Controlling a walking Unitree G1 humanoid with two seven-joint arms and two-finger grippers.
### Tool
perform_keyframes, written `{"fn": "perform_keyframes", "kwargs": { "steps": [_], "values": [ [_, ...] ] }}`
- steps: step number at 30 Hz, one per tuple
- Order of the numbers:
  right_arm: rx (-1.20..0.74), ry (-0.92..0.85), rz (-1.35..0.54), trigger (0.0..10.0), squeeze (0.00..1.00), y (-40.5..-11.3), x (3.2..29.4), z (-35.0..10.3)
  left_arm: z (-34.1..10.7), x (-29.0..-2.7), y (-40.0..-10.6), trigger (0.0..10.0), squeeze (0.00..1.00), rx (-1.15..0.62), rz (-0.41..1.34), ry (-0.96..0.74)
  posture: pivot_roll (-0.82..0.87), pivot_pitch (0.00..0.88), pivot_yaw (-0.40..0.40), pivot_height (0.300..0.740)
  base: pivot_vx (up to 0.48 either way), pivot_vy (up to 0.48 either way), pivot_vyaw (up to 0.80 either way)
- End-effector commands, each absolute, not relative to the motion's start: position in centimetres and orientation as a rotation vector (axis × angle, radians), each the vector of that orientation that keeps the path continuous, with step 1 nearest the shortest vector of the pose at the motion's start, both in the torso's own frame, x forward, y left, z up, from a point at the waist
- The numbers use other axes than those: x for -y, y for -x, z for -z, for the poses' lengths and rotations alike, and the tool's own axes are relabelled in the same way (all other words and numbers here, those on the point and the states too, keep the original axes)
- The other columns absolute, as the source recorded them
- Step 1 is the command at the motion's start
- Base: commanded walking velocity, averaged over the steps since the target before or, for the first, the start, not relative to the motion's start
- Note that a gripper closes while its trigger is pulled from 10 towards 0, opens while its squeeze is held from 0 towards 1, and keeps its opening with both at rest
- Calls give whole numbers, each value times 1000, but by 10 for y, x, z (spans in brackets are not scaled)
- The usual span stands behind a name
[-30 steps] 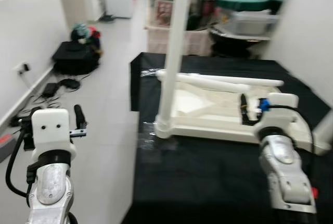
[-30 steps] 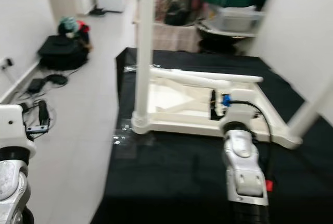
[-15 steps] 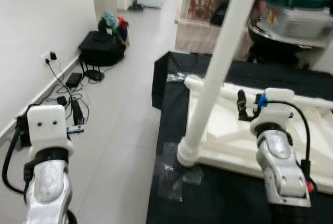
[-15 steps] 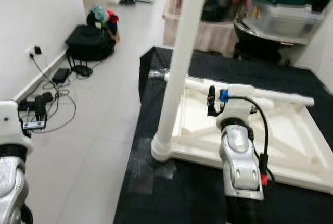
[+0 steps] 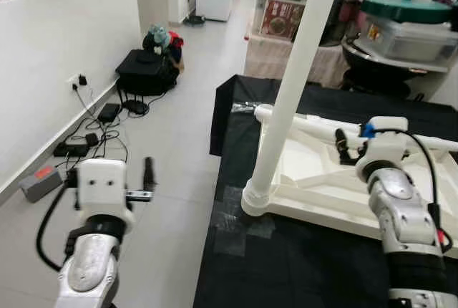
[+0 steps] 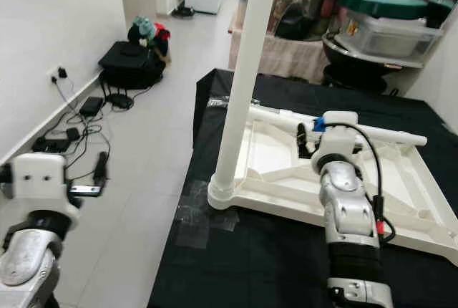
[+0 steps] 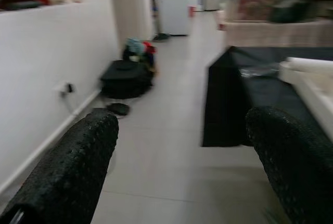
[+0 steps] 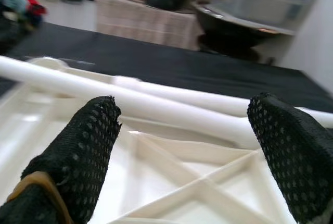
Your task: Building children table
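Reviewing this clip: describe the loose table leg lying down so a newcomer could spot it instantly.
Find the black mat, then the upturned white tabletop on it. Across its far side lies a long white tube, the loose leg, just beyond the right tool. Unlike the upright leg at the near corner, it lies flat.

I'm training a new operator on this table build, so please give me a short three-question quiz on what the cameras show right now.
1. True or false: the white plastic children's tabletop lies upside down on the black cloth-covered table with one white round leg standing upright at its near left corner.
2. Which gripper is over the tabletop? A) left gripper B) right gripper
3. Fill in: a loose white tube lies across the tabletop's ribbed underside, just ahead of the right gripper's open ____.

Key: 1 true; 2 B; 3 fingers.
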State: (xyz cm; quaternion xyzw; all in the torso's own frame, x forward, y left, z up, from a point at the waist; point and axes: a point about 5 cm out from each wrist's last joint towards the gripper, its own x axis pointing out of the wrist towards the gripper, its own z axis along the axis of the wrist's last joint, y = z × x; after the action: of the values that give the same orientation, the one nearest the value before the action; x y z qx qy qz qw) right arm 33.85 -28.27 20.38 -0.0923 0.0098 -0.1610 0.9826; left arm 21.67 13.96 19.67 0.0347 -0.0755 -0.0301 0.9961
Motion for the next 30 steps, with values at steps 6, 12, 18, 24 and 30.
{"fn": "perform_keyframes", "kwargs": {
  "steps": [6,12,18,24,30],
  "values": [
    [-87,140,216,10000,0,-344,296,-198,-188,-109,-206,10000,0,84,342,-14,65,98,-108,740,0,0,0],
    [-335,239,-132,10000,0,-333,314,-177,-179,-93,-192,10000,0,28,554,9,58,92,-101,740,0,0,0],
    [-466,302,-242,10000,0,-320,333,-170,-175,-88,-189,10000,0,8,596,26,54,88,-99,740,0,0,0],
    [-560,321,-402,10000,0,-303,348,-169,-172,-85,-187,10000,0,-3,613,19,52,84,-99,740,0,0,0],
    [-388,120,-808,10000,1000,-288,333,-201,-169,-84,-186,10000,0,-13,629,15,49,82,-97,740,0,0,0]
  ]
}}
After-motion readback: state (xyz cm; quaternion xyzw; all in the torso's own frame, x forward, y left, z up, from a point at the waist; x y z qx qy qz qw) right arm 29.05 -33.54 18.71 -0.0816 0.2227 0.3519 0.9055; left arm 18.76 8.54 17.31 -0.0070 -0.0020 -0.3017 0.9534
